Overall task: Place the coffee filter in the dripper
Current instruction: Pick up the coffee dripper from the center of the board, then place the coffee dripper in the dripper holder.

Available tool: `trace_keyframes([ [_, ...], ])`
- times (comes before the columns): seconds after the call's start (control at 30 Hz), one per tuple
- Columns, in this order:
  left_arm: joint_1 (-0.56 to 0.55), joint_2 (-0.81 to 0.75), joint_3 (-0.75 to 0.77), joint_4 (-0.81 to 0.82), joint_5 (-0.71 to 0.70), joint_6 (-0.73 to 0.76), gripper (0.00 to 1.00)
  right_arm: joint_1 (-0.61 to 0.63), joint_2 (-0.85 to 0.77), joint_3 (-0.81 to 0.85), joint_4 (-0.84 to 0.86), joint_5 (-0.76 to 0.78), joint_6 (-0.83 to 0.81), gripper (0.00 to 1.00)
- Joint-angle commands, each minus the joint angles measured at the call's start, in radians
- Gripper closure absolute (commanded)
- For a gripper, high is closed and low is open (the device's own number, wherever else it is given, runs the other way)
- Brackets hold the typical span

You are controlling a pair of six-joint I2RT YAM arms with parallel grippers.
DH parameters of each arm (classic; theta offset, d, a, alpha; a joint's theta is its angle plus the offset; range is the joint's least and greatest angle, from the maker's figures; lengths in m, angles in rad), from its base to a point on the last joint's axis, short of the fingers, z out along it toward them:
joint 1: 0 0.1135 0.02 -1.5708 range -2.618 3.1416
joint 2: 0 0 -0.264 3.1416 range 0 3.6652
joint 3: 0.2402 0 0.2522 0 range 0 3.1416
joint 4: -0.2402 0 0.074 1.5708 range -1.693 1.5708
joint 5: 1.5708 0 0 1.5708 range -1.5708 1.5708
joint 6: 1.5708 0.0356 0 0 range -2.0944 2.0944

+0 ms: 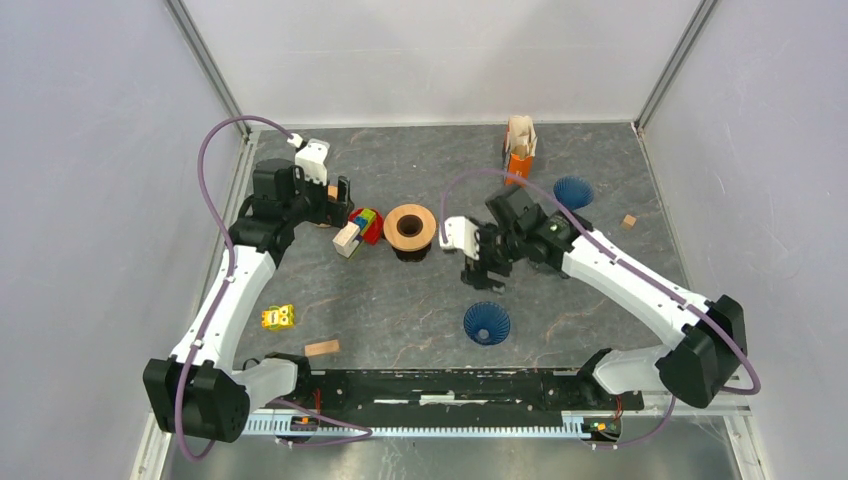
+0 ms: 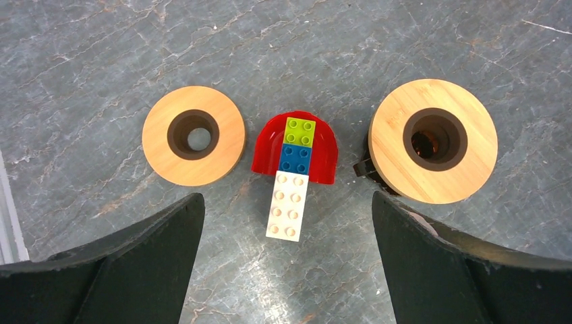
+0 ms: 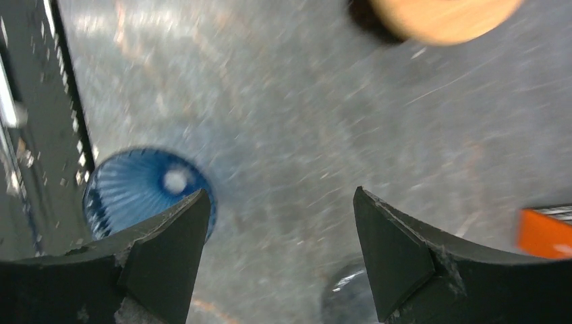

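Blue filter (image 3: 145,192) lies near my right claw (image 3: 280,202), jaws wide, empty; best shift over, pinch its rim lightly.

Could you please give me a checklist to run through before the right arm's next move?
1. Right gripper empty, fingers apart: ok.
2. Near blue ribbed cone lying free on the table: ok.
3. Right gripper above that cone: not ok; it hangs between the cone and the wooden-rimmed dripper.
4. Dripper upright, top uncovered: ok.
5. Left gripper off the dripper: ok; open above the toy bricks beside it.
6. Right wrist view sharp: not ok, blurred.
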Motion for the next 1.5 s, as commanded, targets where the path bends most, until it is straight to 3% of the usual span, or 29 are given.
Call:
trace_keyframes([
  [0.0, 0.004, -0.004, -0.002, 0.051, 0.002, 0.064, 0.00, -0.009, -0.057, -0.156, -0.033, -0.025, -0.056, 0.16],
  [0.37, 0.002, -0.017, -0.015, 0.059, 0.075, 0.037, 0.00, -0.038, 0.013, -0.301, 0.015, -0.078, -0.072, 0.24],
  [0.53, 0.001, -0.026, -0.024, 0.059, 0.083, 0.046, 0.00, -0.042, 0.060, -0.310, 0.037, -0.109, -0.060, 0.36],
  [0.77, 0.000, -0.034, -0.033, 0.059, 0.098, 0.051, 0.00, -0.046, 0.108, -0.233, -0.015, -0.176, -0.063, 0.63],
  [1.03, -0.001, -0.042, -0.054, 0.059, 0.084, 0.092, 0.00, -0.050, 0.145, -0.069, -0.095, -0.248, -0.068, 0.99],
  [1.27, -0.002, -0.010, -0.022, 0.049, 0.110, 0.085, 0.00, -0.052, 0.248, 0.296, -0.144, -0.206, 0.020, 1.00],
  [1.47, -0.003, 0.020, 0.004, 0.056, 0.136, 0.054, 0.00, -0.051, 0.430, 0.639, -0.100, -0.144, 0.199, 1.00],
])
